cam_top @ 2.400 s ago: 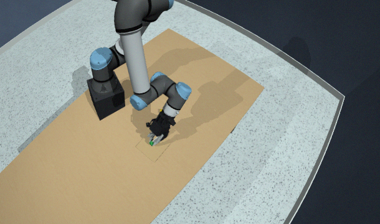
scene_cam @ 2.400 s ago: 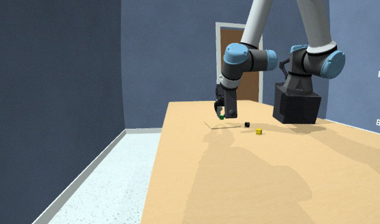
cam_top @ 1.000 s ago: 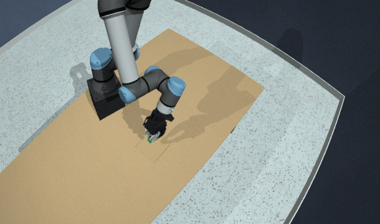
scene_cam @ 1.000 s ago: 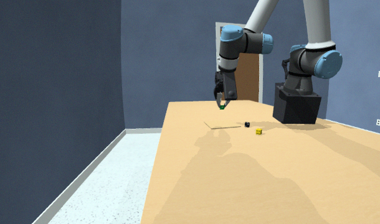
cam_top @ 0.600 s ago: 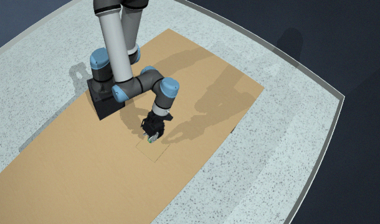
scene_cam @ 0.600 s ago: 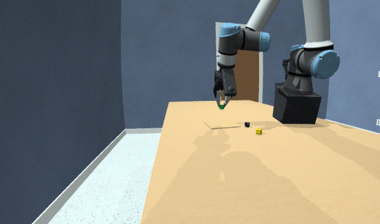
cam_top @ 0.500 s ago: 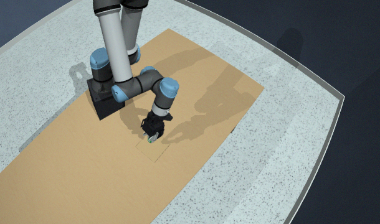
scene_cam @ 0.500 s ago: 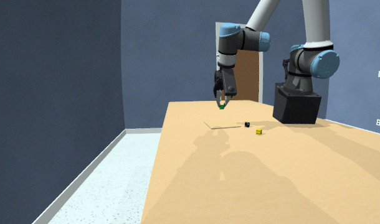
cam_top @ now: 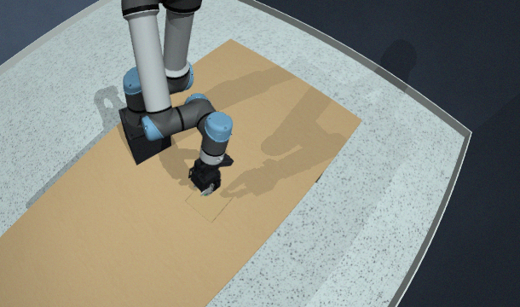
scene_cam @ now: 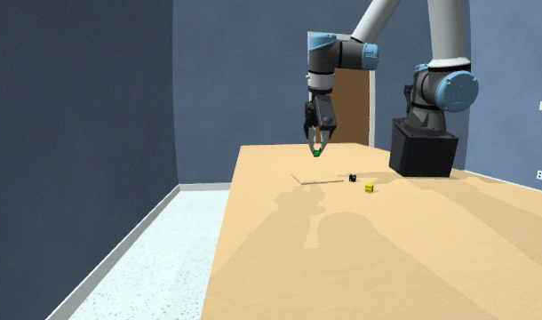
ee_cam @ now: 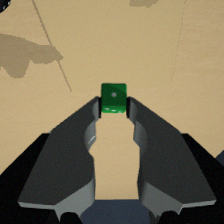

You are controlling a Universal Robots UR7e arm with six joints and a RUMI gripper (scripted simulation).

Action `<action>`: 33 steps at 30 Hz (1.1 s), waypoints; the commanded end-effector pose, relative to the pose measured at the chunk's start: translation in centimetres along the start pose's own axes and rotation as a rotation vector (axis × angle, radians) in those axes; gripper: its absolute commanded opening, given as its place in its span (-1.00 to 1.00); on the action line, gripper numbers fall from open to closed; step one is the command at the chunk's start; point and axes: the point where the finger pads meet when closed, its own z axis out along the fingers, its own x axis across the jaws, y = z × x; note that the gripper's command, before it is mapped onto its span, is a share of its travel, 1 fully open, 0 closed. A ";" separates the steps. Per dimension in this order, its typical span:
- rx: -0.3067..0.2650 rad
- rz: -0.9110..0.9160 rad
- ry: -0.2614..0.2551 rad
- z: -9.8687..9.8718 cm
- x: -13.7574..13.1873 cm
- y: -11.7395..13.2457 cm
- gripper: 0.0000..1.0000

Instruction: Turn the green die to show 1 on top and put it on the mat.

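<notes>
My gripper (cam_top: 207, 193) (scene_cam: 316, 151) (ee_cam: 113, 98) is shut on the green die (scene_cam: 316, 154) (ee_cam: 114, 94) and holds it in the air, above the table. In the wrist view a face with a single pip points toward the camera, and a thin strip of another face shows below it. The mat (cam_top: 210, 209) (scene_cam: 317, 180) (ee_cam: 125, 40) is a thin square outline in nearly the table's colour. A black die (scene_cam: 352, 178) (ee_cam: 4, 5) lies just beside the mat. A yellow die (scene_cam: 369, 188) lies on the table, farther from the mat. Their top numbers are too small to read.
The wooden table (cam_top: 115, 239) (scene_cam: 342, 276) (ee_cam: 30, 115) carries the arm's black base block (cam_top: 151, 149) (scene_cam: 424, 153), to the right of the dice in the exterior view. Shadows of the arm fall over the table. In the top view the arm hides the two other dice.
</notes>
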 end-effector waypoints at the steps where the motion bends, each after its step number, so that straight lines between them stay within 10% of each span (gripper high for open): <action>1: 0.077 -0.001 0.004 -0.1 0.1 0.1 -0.94; 16: 0.133 -0.002 0.009 -0.2 0.1 0.2 -0.94; 33: 0.365 -0.003 0.008 -0.1 0.1 0.4 -0.94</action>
